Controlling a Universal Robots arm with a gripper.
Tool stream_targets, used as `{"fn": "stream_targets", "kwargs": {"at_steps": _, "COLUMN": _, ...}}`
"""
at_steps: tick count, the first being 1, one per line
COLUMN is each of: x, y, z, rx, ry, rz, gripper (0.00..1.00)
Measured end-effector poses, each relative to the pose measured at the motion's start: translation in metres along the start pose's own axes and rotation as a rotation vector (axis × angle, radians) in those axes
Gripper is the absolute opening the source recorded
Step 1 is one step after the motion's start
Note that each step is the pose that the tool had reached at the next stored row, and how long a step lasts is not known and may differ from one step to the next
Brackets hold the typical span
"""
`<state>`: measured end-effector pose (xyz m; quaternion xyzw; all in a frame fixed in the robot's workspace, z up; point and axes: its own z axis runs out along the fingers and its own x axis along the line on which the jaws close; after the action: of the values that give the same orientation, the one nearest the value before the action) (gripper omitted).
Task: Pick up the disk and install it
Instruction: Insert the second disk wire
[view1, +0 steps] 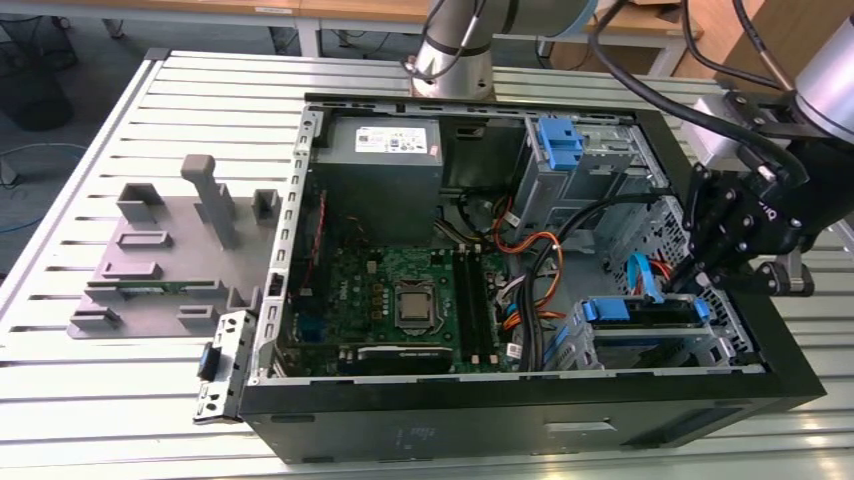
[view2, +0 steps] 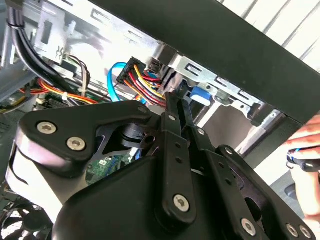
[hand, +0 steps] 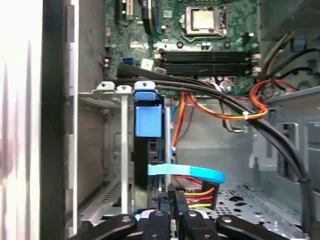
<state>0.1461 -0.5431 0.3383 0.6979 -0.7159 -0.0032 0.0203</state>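
— In the exterior view, on the slatted table, we see the open computer case with the gripper hanging at its side on the exterior view's right. And the disk?

— We find the disk seated in the drive bay, just beside the gripper.

— In the second wrist view?

— We see black gripper linkages and the disk's blue tab.

— In the first wrist view the disk sits edge-on in its slot. Fingers?

— We cannot tell whether they're apart or together.
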Motion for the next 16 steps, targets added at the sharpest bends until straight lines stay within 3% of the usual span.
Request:
{"fn": "stream_targets", "kwargs": {"at_steps": 1, "x": 0.0000, "y": 0.0006, "z": 0.0000, "rx": 0.0010, "ry": 0.0049, "rz": 0.000, "gripper": 0.16}}
{"fn": "stream_targets", "kwargs": {"at_steps": 2, "x": 0.0001, "y": 0.0016, "z": 0.0001, "rx": 0.0027, "ry": 0.0059, "rz": 0.000, "gripper": 0.16}}
{"fn": "stream_targets", "kwargs": {"at_steps": 7, "x": 0.0003, "y": 0.0075, "z": 0.0004, "rx": 0.0179, "ry": 0.0071, "rz": 0.001, "gripper": 0.16}}
{"fn": "stream_targets", "kwargs": {"at_steps": 10, "x": 0.0010, "y": 0.0076, "z": 0.0002, "rx": 0.0231, "ry": 0.0107, "rz": 0.001, "gripper": 0.16}}
{"fn": "stream_targets", "kwargs": {"at_steps": 16, "x": 0.0041, "y": 0.0087, "z": 0.0004, "rx": 0.0318, "ry": 0.0111, "rz": 0.001, "gripper": 0.16}}
